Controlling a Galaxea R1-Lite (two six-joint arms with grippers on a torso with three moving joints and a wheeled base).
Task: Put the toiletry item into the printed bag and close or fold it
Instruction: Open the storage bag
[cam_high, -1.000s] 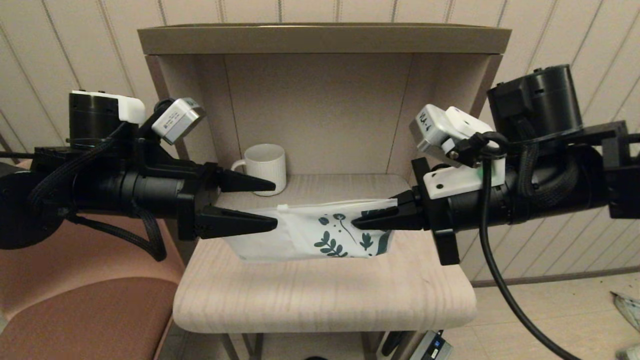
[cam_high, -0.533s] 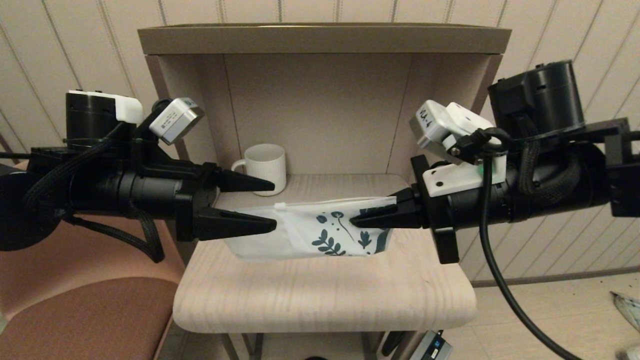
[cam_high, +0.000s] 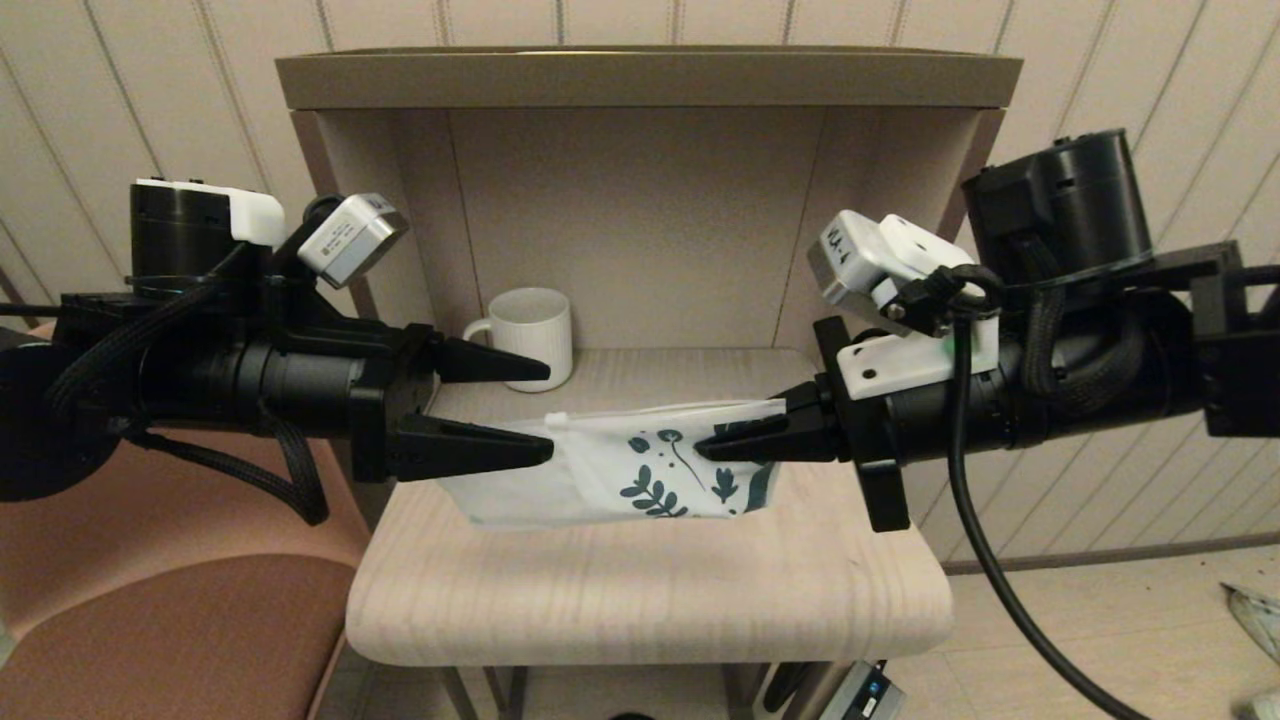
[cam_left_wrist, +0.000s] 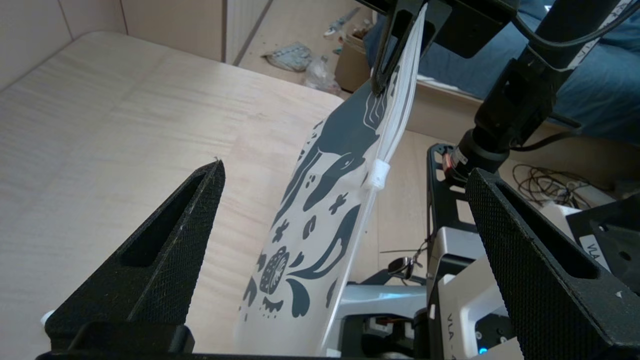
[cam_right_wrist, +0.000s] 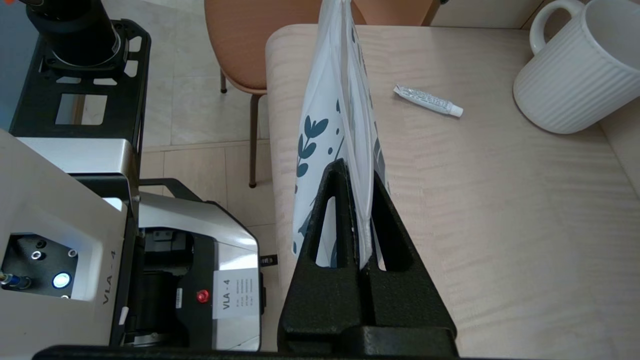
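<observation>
The printed bag (cam_high: 640, 470) hangs edge-up above the tabletop (cam_high: 650, 600), pinched at its leaf-printed end by the right gripper (cam_high: 705, 450), whose jaws are pressed fully together on the thin plastic; in the right wrist view the two layers run straight up out of the closed jaws (cam_right_wrist: 360, 220). Held this way, by one end only, the bag droops a little toward its plain end, and its zip edge with the small white slider (cam_left_wrist: 376, 175) faces upward — a sensible way to present the mouth for opening, I judge, since a second grip on the far end could pull it taut or spread it. The left gripper (cam_high: 545, 412) sits at that plain end of the bag with its jaws spread as wide as they go, one finger above the bag's top edge and the other level with its end; in the left wrist view the bag passes between the two black fingers (cam_left_wrist: 165, 250) without either clearly touching it, so this gripper holds nothing. The toiletry item (cam_right_wrist: 427, 100) is not in the bag — it lies flat on the tabletop beyond the bag, between it and the white ribbed mug (cam_right_wrist: 575, 75), near the mug but apart from it. So the packing step seems not yet done: the bag appears only lifted and presented, and the item would have to be picked up before any closing or folding.
</observation>
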